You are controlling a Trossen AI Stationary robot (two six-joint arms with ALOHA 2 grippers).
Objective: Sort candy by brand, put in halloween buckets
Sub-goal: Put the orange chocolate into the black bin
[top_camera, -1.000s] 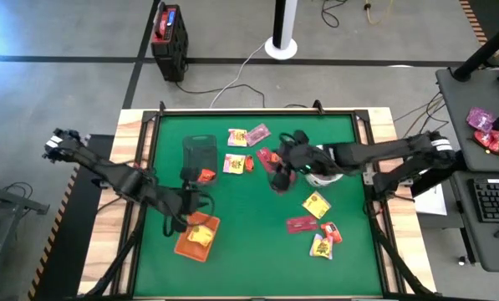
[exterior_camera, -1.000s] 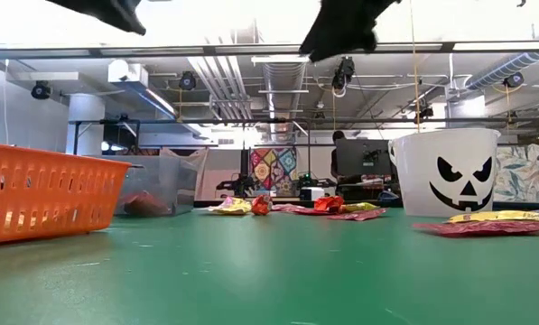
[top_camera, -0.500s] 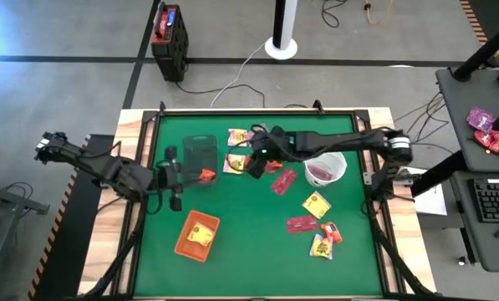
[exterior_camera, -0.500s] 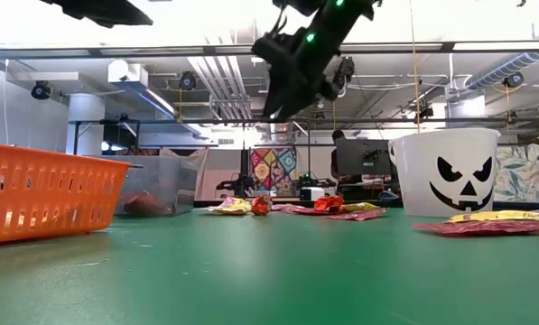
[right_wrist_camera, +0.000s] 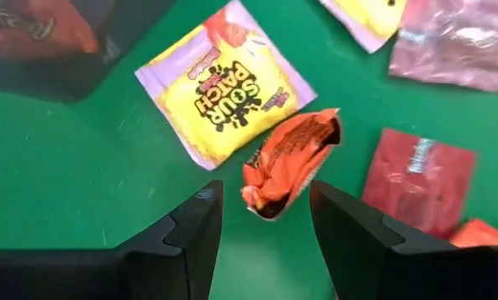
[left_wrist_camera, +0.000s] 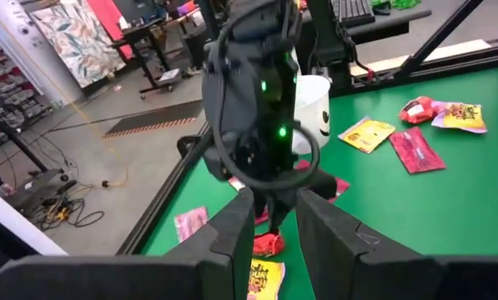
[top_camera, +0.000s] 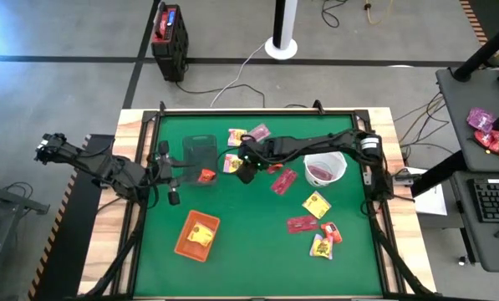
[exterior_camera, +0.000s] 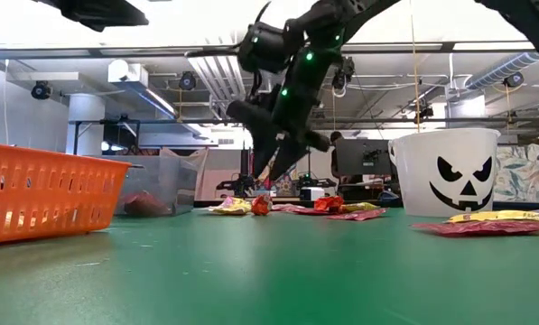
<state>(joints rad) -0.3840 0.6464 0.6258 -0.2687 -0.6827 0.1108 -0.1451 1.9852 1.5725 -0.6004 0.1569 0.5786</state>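
Observation:
My right gripper [top_camera: 247, 170] [right_wrist_camera: 261, 218] is open and hangs just above a crumpled orange wrapper [right_wrist_camera: 287, 162] [exterior_camera: 261, 206] that lies on the green mat, one finger on either side of it without touching. My left gripper [top_camera: 170, 174] [left_wrist_camera: 275, 223] is open, empty, and left of the dark tub [top_camera: 200, 157], which holds an orange candy [top_camera: 206, 175]. The white bucket [top_camera: 325, 169] [exterior_camera: 450, 171] holds red candy. The orange tray [top_camera: 197, 236] [exterior_camera: 43, 194] holds a yellow packet.
Yellow-and-pink Sour Patch packets [right_wrist_camera: 223, 87] [top_camera: 237, 137] lie beside the wrapper. Red packets [right_wrist_camera: 417, 179] [top_camera: 283, 181] [top_camera: 302, 224], a yellow packet [top_camera: 316, 204] and a small cluster [top_camera: 324, 242] lie on the mat's right half. Raised rails edge the mat.
My right gripper has swung from beside the white bucket toward the table's left and come down over the orange wrapper. My left gripper has left the orange tray, moving toward the far edge and left, and is now beside the dark tub.

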